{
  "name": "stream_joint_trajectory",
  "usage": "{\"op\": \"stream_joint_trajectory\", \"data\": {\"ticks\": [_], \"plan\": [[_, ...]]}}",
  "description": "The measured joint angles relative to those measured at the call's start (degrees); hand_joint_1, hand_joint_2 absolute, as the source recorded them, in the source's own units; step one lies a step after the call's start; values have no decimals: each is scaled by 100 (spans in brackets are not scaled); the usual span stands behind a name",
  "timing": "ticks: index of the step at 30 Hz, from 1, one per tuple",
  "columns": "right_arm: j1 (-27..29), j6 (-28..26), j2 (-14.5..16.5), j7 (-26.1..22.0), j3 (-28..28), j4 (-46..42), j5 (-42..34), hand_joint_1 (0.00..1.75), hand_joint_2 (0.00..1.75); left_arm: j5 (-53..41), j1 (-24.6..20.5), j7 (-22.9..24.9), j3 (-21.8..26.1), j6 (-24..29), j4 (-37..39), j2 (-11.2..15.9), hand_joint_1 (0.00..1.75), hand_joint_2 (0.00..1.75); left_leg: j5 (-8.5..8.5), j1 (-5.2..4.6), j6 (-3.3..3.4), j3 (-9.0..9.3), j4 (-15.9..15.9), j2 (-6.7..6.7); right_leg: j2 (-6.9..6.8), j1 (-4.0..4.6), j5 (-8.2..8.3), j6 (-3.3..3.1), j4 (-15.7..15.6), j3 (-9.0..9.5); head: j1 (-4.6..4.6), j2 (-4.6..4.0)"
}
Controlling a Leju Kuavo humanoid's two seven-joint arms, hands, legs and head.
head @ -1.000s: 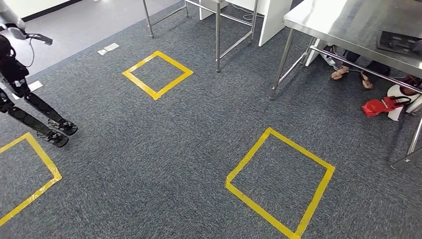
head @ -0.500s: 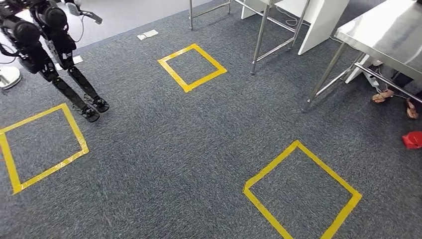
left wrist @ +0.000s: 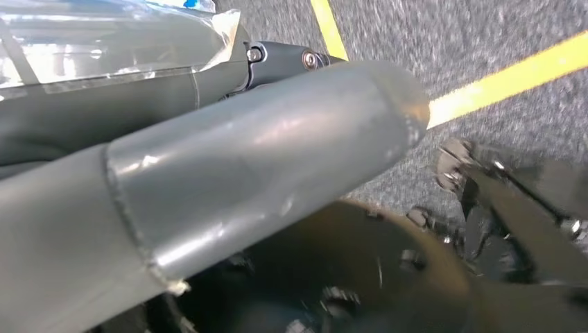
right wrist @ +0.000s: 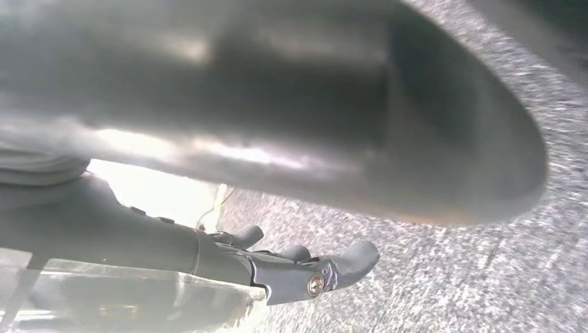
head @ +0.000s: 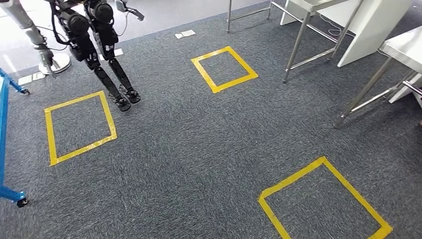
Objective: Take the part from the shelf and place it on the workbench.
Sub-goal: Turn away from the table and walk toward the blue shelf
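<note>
Grey carpet (head: pixel 199 149), yellow tape squares (head: pixel 225 68); shelf edge visible at left, part unseen. Step: transit. Left hand (left wrist: pixel 229 173), right hand (right wrist: pixel 305 274) hang; finger state probably empty, cannot tell. Next: approach shelf.

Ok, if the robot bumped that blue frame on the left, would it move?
Probably rolls: the blue frame stands on small casters. The carpet pile would likely slow it. Looks like thin tubing, so probably light.
</note>
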Motion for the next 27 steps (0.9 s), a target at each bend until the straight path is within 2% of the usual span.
{"op": "stream_joint_trajectory", "data": {"ticks": [1, 2, 3, 4, 6, 7, 8, 10, 11, 12, 14, 15, 16, 17, 18, 19, 20, 21, 22, 23, 25, 26, 27], "plan": [[14, 1, -11, 2, -8, 1, -3, 0, 0, -4, 3, 1, -17, -5, 0, 3, 0, 0, -86, 24, -24, -143, 290, 43, -85, 9, -5, -6, 1, -2, 2, 0], [20, 1, -20, 4, -14, 1, -6, 0, 0, -5, 5, 1, -32, -9, 0, 6, 0, 0, -68, 49, -46, -194, 389, 69, -165, 12, -13, -10, 1, -3, 0, 0], [20, -1, -26, 4, -18, 1, -8, 0, 0, -6, 7, 0, -42, -11, 0, 9, 0, 0, 55, 74, -65, -122, 251, 107, -239, 10, -25, -8, 2, -2, -1, 0], [18, -5, -28, 4, -21, 1, -10, 0, 0, -12, 8, -1, -48, -12, -1, 12, 0, 0, 238, 97, -80, 63, -89, 183, -306, 6, -44, 4, 2, 7, -1, 0], [24, -29, -39, 6, -36, 1, -22, 0, 0, -34, -5, -27, -59, -45, -1, 11, 0, 0, 513, 110, -85, 491, -853, 468, -426, 38, -109, 65, 16, 40, -10, 0], [27, -44, -45, 8, -48, 1, -29, 0, 0, -44, -13, -51, -66, -69, -2, 9, 0, 0, 558, 96, -62, 615, -1079, 557, -482, 67, -139, 101, 21, 56, 3, 0], [26, -56, -53, 11, -61, 1, -34, 0, 0, -50, -21, -69, -73, -83, -2, 5, 0, 0, 552, 71, -27, 657, -1170, 590, -538, 94, -164, 135, 21, 70, 16, 0], [11, -68, -58, 17, -84, -1, -38, 0, 0, -54, -23, -63, -80, -52, -2, 1, 0, 0, 562, 28, 73, 642, -1206, 440, -642, 109, -188, 199, 8, 115, 47, 1], [3, -74, -63, 19, -95, -1, -38, 0, 0, -55, -20, -45, -81, -24, -2, -1, 0, 0, 583, 20, 123, 642, -1230, 371, -575, 93, -225, 227, 44, 127, 50, 1], [7, -84, -65, 20, -104, -2, -39, 0, 0, -55, -18, -31, -82, 4, -2, -4, 0, 0, 610, 22, 176, 643, -1254, 297, -431, 76, -312, 236, 173, 91, 56, 2], [28, -103, -67, 16, -117, 0, -26, 0, 0, -55, -25, -18, -82, 36, -2, -14, 0, 0, 646, 25, 249, 634, -1278, 147, -55, 40, -630, 201, 801, -200, 74, 1], [37, -108, -64, 11, -120, 1, -17, 0, 0, -55, -29, -13, -82, 54, -2, -19, 0, 0, 652, 19, 268, 624, -1278, 62, 41, 38, -796, 183, 1216, -412, 81, 1], [31, -109, -61, 9, -121, 2, 2, 0, 0, -55, -32, -8, -82, 71, -2, -22, 0, 0, 653, 12, 274, 618, -1278, -29, 76, 38, -896, 187, 1546, -591, 83, 1], [22, -108, -60, 9, -123, 2, 18, 0, 0, -55, -32, -3, -82, 96, -2, -24, 0, 0, 654, 5, 275, 618, -1276, -121, 89, 37, -901, 214, 1692, -685, 85, 1], [11, -108, -58, 13, -123, 2, 32, 0, 0, -56, -30, 1, -82, 120, -2, -26, 0, 0, 656, 1, 273, 625, -1274, -214, 103, 35, -800, 259, 1598, -666, 87, 1], [4, -107, -58, 17, -123, 2, 44, 0, 0, -58, -30, 2, -83, 135, -2, -28, 0, 0, 658, 0, 268, 635, -1272, -308, 143, 23, -618, 310, 1283, -543, 87, 0], [11, -107, -60, 20, -124, 2, 46, 0, 0, -60, -29, 1, -83, 144, -2, -31, 0, 0, 663, 1, 259, 641, -1269, -399, 248, 2, -413, 355, 867, -380, 91, 0], [23, -108, -60, 22, -125, 4, 46, 0, 0, -63, -29, 1, -84, 144, -2, -34, 0, 0, 666, -11, 239, 640, -1259, -482, 369, -4, -241, 366, 499, -248, 95, 0], [29, -110, -60, 22, -125, 6, 45, 0, 0, -65, -29, 1, -85, 143, -2, -38, 0, 0, 673, -20, 213, 629, -1254, -547, 462, -7, -128, 346, 255, -172, 94, 0], [28, -113, -58, 23, -126, 8, 45, 0, 0, -66, -28, 2, -85, 143, -2, -40, 0, 0, 682, -28, 183, 613, -1253, -595, 521, 3, -78, 306, 154, -155, 93, 0], [7, -116, -50, 23, -128, 10, 44, 0, 0, -66, -22, 3, -86, 144, -2, -43, 0, 0, 713, -23, 117, 583, -1265, -684, 439, 24, -45, 204, 145, -163, 89, 0], [-5, -117, -45, 23, -130, 10, 44, 0, 0, -66, -18, 4, -86, 144, -2, -42, 0, 0, 699, -20, 93, 557, -1240, -663, 377, 13, -26, 163, 133, -146, 90, 0], [-8, -119, -43, 27, -132, 10, 44, 0, 0, -66, -15, 7, -86, 145, -2, -40, 0, 0, 624, -21, 68, 504, -1139, -557, 305, -3, -4, 111, 119, -128, 76, 0]]}}
